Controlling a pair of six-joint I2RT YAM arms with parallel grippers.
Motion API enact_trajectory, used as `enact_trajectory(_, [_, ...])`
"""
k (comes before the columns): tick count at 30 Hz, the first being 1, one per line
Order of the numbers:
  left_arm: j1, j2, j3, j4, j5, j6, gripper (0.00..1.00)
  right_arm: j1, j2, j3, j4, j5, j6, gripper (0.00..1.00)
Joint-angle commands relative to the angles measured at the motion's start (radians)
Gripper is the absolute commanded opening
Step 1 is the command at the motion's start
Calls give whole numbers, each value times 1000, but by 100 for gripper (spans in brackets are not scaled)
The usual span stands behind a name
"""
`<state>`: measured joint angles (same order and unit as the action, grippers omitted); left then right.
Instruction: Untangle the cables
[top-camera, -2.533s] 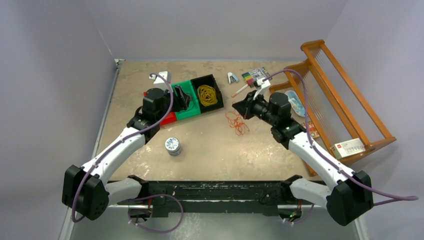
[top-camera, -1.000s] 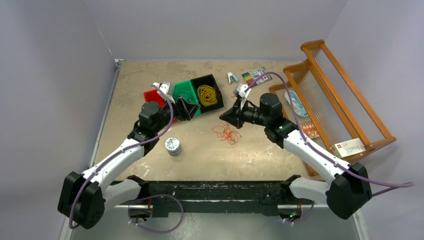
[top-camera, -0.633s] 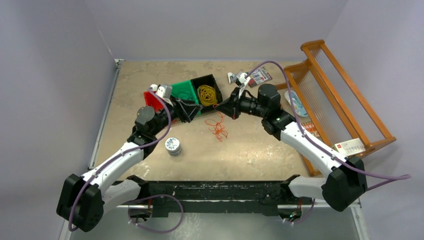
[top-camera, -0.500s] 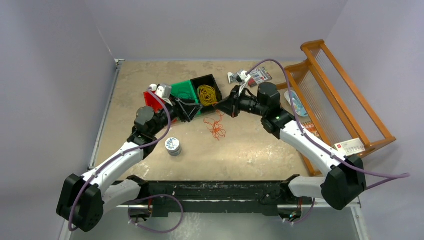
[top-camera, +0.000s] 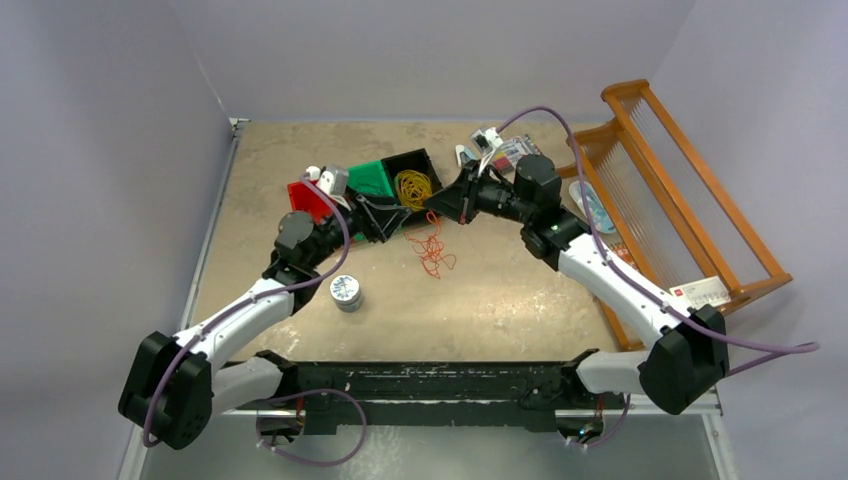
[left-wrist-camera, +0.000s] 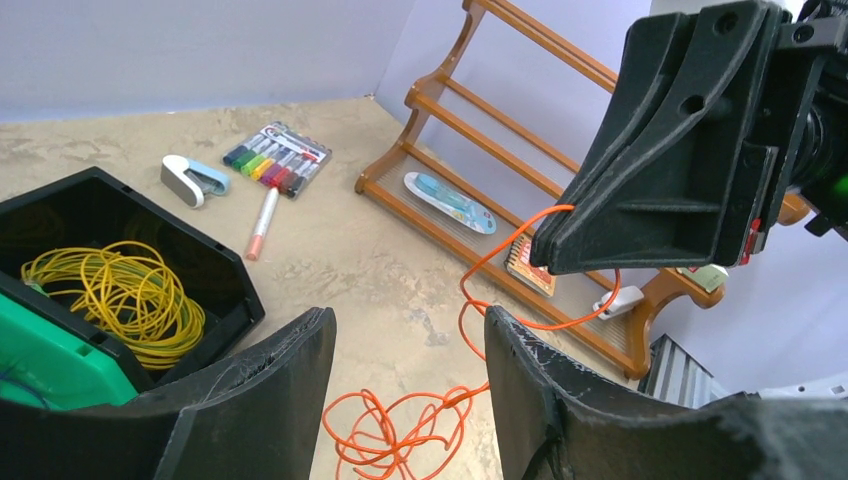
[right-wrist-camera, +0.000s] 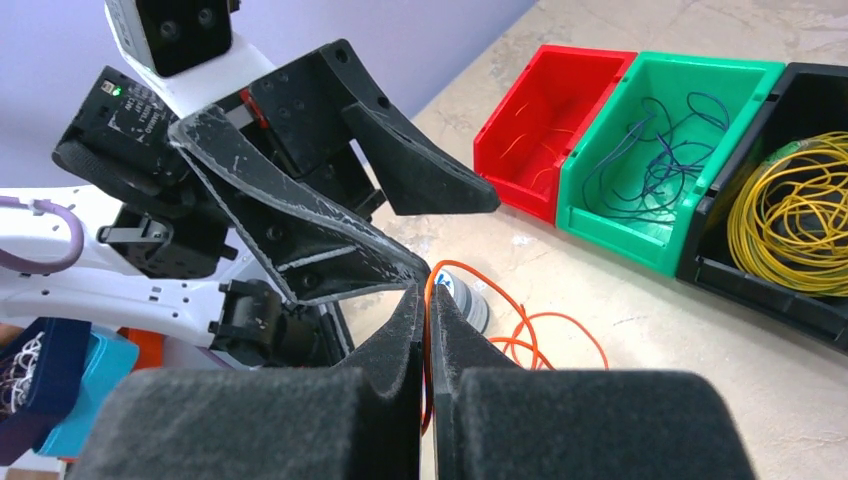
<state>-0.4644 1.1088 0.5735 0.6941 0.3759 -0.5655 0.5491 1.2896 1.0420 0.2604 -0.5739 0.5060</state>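
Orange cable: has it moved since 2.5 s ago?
Yes. The orange cable, pinched in the right pincer, shifted left, from right of the black bin to directly in front of it.

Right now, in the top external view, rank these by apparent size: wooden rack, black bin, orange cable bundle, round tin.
1. wooden rack, by far the largest
2. black bin
3. orange cable bundle, judged by its loose spread
4. round tin, smallest
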Motion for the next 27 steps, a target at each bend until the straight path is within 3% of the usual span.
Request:
enact_trajectory(1, [-18, 14, 9, 101, 25, -12, 56, 0, 8, 59, 27, -29, 46, 0])
enact_trajectory(27, [-54, 151, 95, 236, -7, -11, 56, 0, 23, 66, 60, -122, 90, 0])
